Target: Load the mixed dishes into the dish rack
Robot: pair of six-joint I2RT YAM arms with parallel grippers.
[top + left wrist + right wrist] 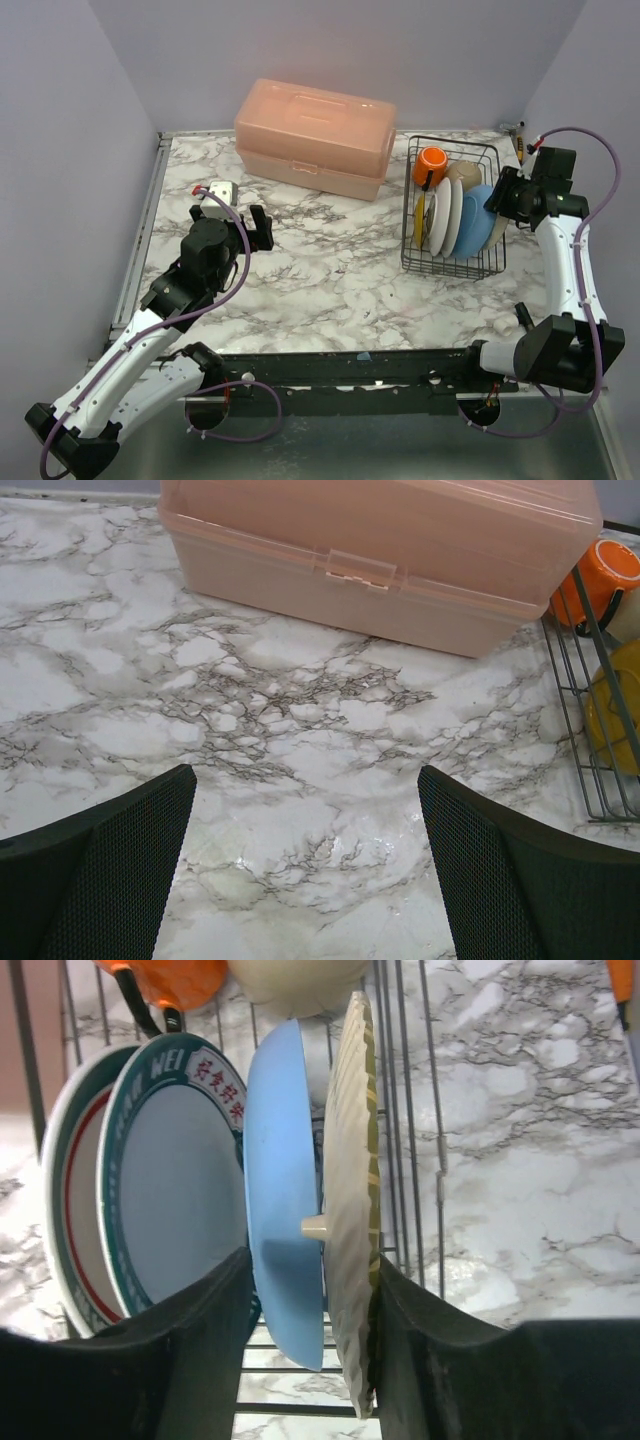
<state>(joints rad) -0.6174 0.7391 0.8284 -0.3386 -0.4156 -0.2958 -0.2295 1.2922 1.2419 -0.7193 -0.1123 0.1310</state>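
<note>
Seating step. Right tool (312, 1265), dish rack (452, 262) 3 o'clock, narrowly brackets blue plate (285, 1190) and cream plate (350, 1160); clamping unclear. Left tool (308, 775) wide. Next likely: release, retract.

A robot lab cell: bare lilac walls (60, 150) box in a marble-print table (330, 290) with two arms (150, 330) bolted on.

Top view. L arm (140, 340): reaches fwd from its base, wrist angled inward. L gripper (258, 228): fingers (100, 880) spread wide, nothing btwn them. R arm (565, 270): forearm extends away from its base, wrist bent inward. R gripper (500, 195): fingers (180, 1350) partly apart in wrist view; grip indeterminate.
</note>
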